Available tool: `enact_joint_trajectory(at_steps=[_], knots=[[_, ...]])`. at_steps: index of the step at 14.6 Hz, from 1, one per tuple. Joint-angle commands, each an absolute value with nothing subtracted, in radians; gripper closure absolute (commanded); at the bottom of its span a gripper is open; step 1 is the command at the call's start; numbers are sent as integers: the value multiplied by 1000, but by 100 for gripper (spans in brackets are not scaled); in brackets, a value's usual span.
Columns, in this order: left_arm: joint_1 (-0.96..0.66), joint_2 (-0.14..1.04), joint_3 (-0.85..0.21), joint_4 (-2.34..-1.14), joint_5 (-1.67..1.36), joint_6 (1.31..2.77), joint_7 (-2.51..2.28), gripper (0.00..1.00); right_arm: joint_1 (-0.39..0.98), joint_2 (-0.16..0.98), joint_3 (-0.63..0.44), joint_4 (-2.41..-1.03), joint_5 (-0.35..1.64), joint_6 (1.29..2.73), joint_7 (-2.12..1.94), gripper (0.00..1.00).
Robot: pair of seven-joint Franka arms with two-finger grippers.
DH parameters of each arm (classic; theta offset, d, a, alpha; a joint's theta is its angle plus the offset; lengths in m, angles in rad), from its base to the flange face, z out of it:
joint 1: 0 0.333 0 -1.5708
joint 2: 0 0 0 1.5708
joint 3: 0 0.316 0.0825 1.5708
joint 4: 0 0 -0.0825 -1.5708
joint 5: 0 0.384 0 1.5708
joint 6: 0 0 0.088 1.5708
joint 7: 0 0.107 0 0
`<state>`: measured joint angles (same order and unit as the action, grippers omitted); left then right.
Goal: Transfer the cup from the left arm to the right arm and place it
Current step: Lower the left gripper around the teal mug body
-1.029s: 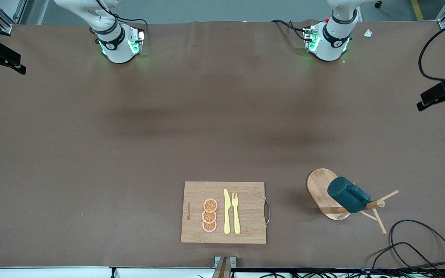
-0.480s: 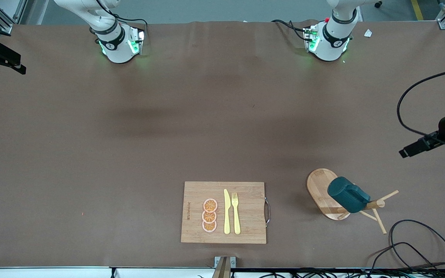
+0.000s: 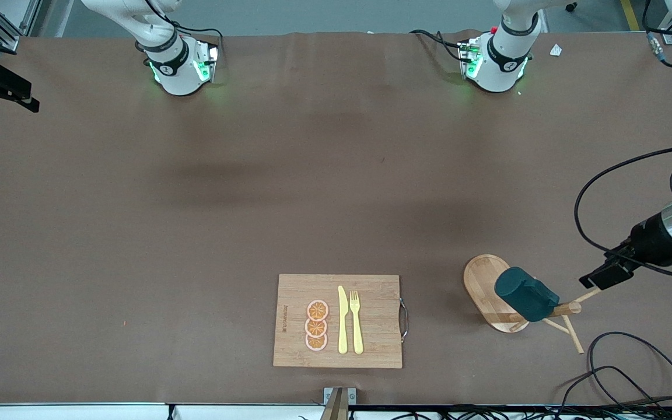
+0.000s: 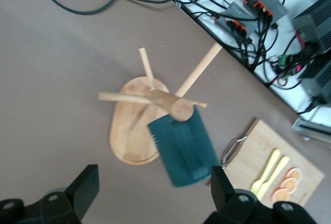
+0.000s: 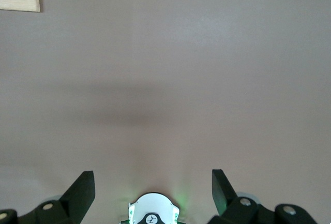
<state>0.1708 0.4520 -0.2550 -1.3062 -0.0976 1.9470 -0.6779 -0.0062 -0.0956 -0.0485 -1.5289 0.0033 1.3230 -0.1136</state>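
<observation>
The dark teal cup (image 3: 525,300) hangs tilted on a peg of a wooden mug rack (image 3: 483,280), near the front camera toward the left arm's end of the table. In the left wrist view the cup (image 4: 183,151) and the rack's oval base (image 4: 126,131) lie just ahead of my left gripper (image 4: 155,182). That gripper is open, with nothing between its fingers. In the front view the left gripper (image 3: 601,275) hovers over the table beside the rack's pegs, apart from the cup. My right gripper (image 5: 152,180) waits open and empty, high over the table near its own base (image 5: 153,212).
A bamboo cutting board (image 3: 377,321) holds a yellow knife (image 3: 342,319), a yellow fork (image 3: 356,321) and three orange slices (image 3: 316,325). Black cables (image 3: 633,361) loop on the table beside the rack. Cables and boxes (image 4: 253,12) line the table's edge.
The left arm has swung in from the table's end and come down close to the rack and cup. The cup, rack and right arm have not moved.
</observation>
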Motion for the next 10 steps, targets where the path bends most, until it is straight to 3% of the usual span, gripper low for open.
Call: enact_joint_trajectory(at_steps=[1, 10], knots=[[152, 497, -255, -1267, -120, 1999, -773, 5, -6, -117, -44, -1546, -12, 1322, -121, 0], [107, 587, -255, -1270, -120, 2071, -865, 1, -6, -117, -46, -1548, -2, 1325, -120, 0]])
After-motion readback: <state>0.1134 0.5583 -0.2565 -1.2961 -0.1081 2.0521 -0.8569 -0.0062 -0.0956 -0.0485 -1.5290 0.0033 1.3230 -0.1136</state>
